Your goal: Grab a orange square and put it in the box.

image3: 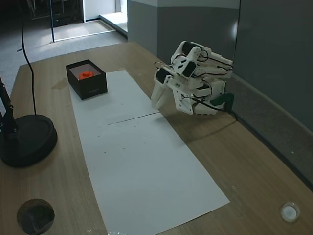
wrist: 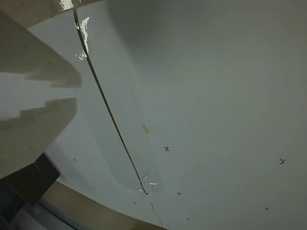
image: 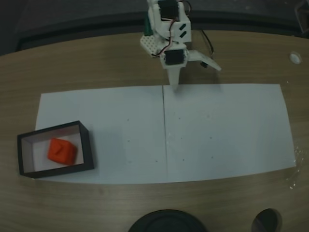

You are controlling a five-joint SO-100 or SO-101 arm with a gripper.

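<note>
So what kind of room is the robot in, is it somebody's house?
Probably not a house; it looks more like an office or lab. The arm sits on a long wooden table beside grey partition walls, with white paper marked with little crosses, and a carpeted floor beyond.

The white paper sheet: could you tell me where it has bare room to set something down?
The white paper sheet is bare from the black-walled box, holding the orange cube, to its far end. Crowded spots: that box corner and the white gripper.

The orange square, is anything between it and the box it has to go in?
Nothing: the orange square already lies inside the box. The gripper hangs apart over the paper's far edge.
</note>
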